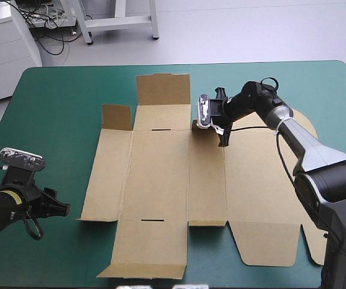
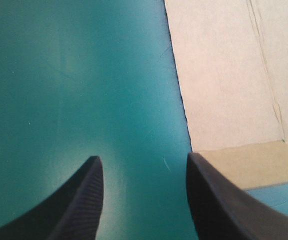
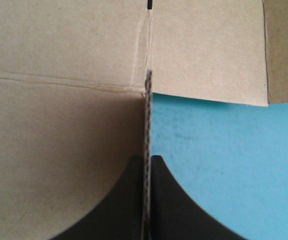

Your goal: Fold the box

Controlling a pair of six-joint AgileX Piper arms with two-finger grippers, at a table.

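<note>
The brown box [image 1: 160, 168] lies as a flat cut sheet across the middle of the table, with its flaps spread out. My right gripper [image 1: 219, 127] is at the sheet's far edge, shut on a small flap [image 1: 195, 124] that stands raised. In the right wrist view that flap [image 3: 148, 100] runs edge-on between the fingers of the right gripper [image 3: 148, 161]. My left gripper [image 1: 61, 209] hovers open over the cover near the table's front left, short of the sheet's left edge. In the left wrist view the left gripper [image 2: 144, 162] holds nothing, and the box [image 2: 224, 60] lies just ahead of it.
A tall flap [image 1: 163, 89] reaches toward the table's far edge, with a shorter one [image 1: 117, 117] to its left. The wide front flap [image 1: 151, 250] comes close to the table's front edge. Teal-green cover [image 1: 52, 108] surrounds the sheet on the left and far sides.
</note>
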